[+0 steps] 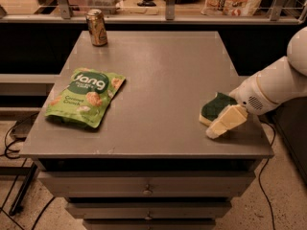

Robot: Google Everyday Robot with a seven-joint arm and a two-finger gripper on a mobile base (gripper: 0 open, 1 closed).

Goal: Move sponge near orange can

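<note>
The sponge [214, 107], dark green on top with a pale yellow base, lies flat near the table's right front corner. The orange can [97, 27] stands upright at the table's far left corner, far from the sponge. My gripper [218, 127] comes in from the right on a white arm [268, 87]. It is low over the table at the sponge's near right side, touching or overlapping its front edge. It hides part of the sponge.
A green snack bag [86, 96] lies flat on the left half of the grey table [163, 66], in front of the can. A counter with packages runs behind the table. Drawers sit below the table's front edge, and cables lie on the floor.
</note>
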